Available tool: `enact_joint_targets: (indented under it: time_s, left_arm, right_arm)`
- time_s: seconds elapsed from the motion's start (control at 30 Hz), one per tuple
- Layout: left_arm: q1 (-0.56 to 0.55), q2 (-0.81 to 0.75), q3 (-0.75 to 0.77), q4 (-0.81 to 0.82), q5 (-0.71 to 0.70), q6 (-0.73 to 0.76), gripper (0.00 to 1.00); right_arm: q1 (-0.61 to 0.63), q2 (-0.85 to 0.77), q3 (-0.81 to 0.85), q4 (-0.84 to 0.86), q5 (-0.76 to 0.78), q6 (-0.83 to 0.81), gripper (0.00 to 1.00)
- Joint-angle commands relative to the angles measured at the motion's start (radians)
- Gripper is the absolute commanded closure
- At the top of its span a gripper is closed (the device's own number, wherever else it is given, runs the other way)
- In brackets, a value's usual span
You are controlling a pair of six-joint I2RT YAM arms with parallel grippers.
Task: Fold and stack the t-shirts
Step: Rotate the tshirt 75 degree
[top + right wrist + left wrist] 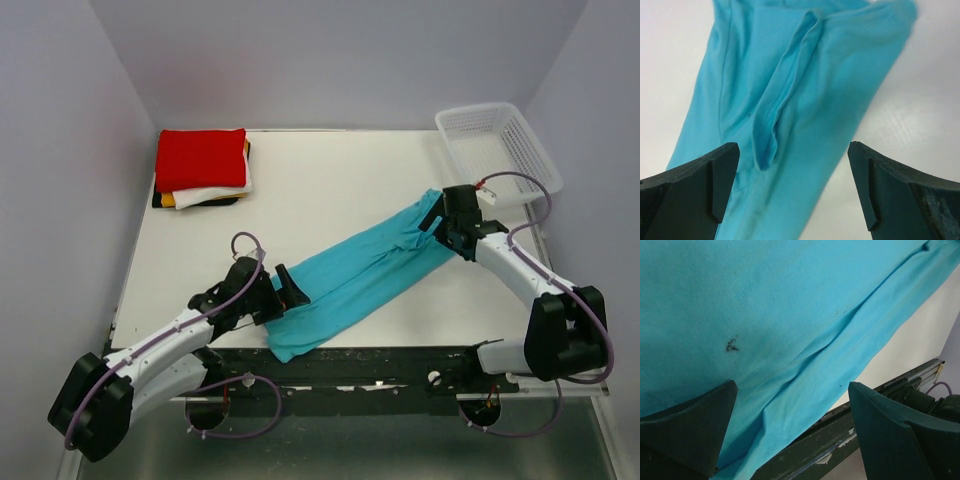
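Note:
A turquoise-blue t-shirt [360, 275] lies stretched in a long diagonal band across the table, from near the front edge up to the right. My left gripper [290, 290] is open at the shirt's lower left end; in the left wrist view the cloth [790, 315] fills the space between and beyond its fingers. My right gripper [437, 222] is open at the shirt's upper right end; the right wrist view shows the cloth [790, 110] with a raised fold below the open jaws. A stack of folded shirts, red [200, 158] on top of white, yellow-orange and black, sits at the back left.
A white plastic mesh basket [497, 150] stands at the back right corner. The table's dark front edge [400, 355] runs just below the shirt's lower end and shows in the left wrist view [840, 440]. White walls enclose the table.

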Motion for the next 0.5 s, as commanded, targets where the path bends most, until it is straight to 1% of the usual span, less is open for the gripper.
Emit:
enact_joint_targets:
  time_s: [0.0,0.07,0.1,0.3,0.37,0.47]
  left_arm:
    - [-0.006,-0.009,-0.024,-0.095,-0.048,0.020,0.01]
    - [-0.006,-0.009,-0.025,-0.091,-0.043,0.024,0.01]
    - [-0.006,-0.006,-0.025,-0.087,-0.042,0.026,0.01]
    - [-0.015,0.026,-0.032,-0.032,-0.020,0.027,0.02]
    - [-0.021,0.043,-0.029,-0.017,-0.015,0.020,0.02]
    - [-0.029,0.061,-0.018,-0.008,-0.017,0.013,0.01]
  right_arm:
    - [0.000,-0.016,-0.109,0.239,-0.282,0.001,0.00]
    - [-0.001,0.034,-0.094,0.280,-0.297,-0.021,0.00]
    - [-0.001,0.069,-0.063,0.274,-0.294,-0.026,0.00]
    - [-0.001,0.342,0.097,0.278,-0.347,-0.034,0.00]
    - [-0.001,0.441,0.159,0.287,-0.355,-0.026,0.00]
    - [-0.001,0.578,0.300,0.294,-0.401,-0.038,0.00]
